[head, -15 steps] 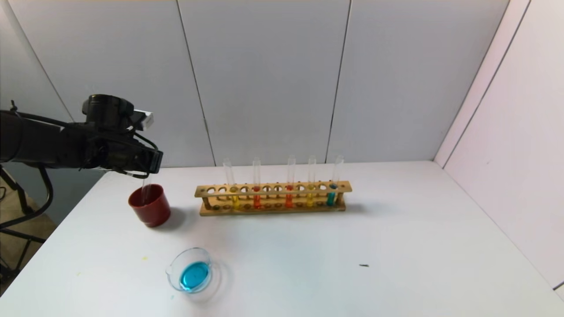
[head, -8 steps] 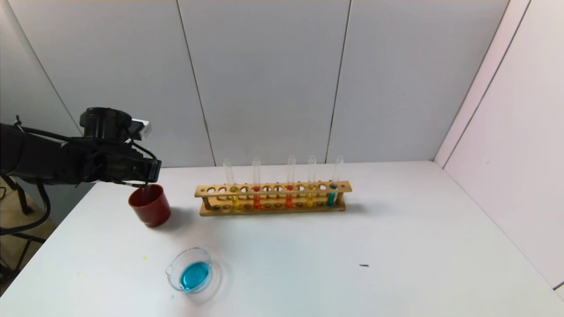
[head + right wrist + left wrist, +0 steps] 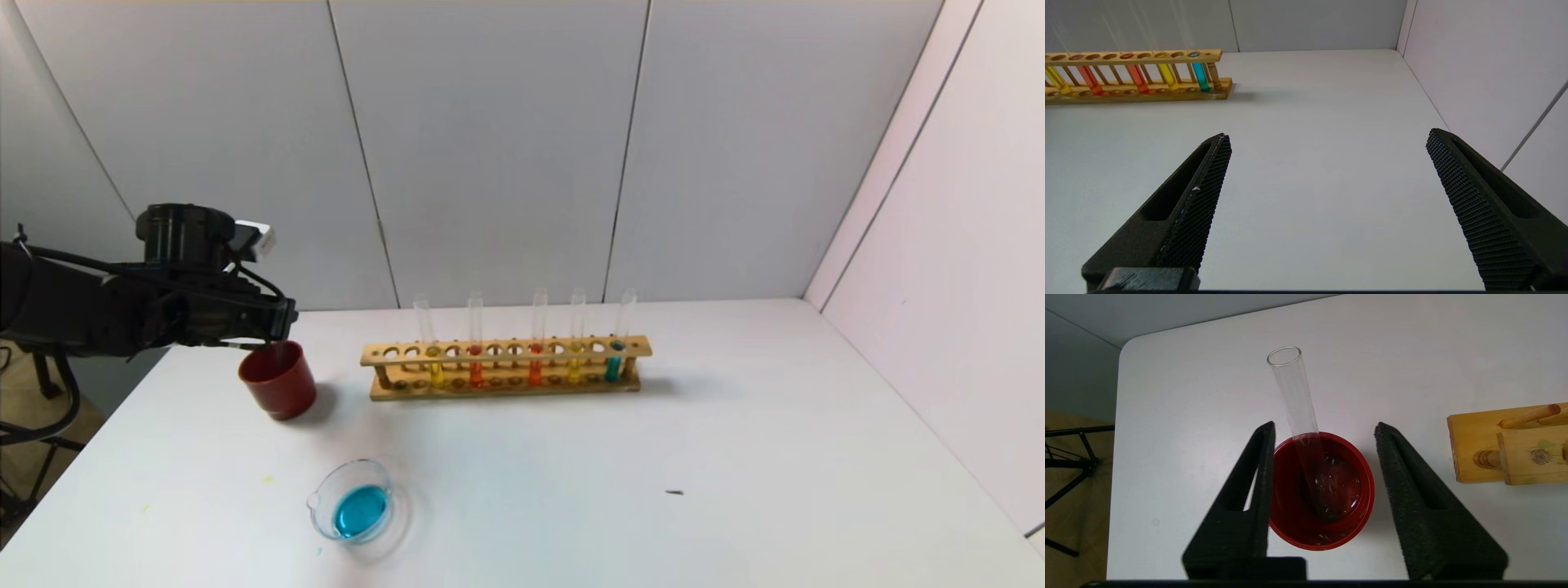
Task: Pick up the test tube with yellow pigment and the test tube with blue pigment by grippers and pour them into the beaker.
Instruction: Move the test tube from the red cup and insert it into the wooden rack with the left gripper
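Observation:
My left gripper [image 3: 276, 325] hovers just above the dark red cup [image 3: 277, 384] at the table's back left. Its jaws stand open on either side of the cup [image 3: 1290, 535]. An empty clear tube [image 3: 1293, 392] leans in the cup, free of both fingers. The beaker [image 3: 359, 465] near the front holds blue liquid. In the rack, two yellow tubes [image 3: 435, 373] [image 3: 574, 369] and one blue tube [image 3: 613, 367] stand upright. My right gripper [image 3: 1327, 136] is open and empty over bare table, outside the head view.
The wooden rack [image 3: 506, 390] stands across the back middle and also holds two orange-red tubes [image 3: 476, 373]. Its end shows beside the cup in the left wrist view [image 3: 1478, 445]. A small dark speck [image 3: 673, 492] lies front right. Walls close the back and right.
My left gripper has come down toward the red cup and drifted slightly left. The clear tube has sunk deeper into the cup.

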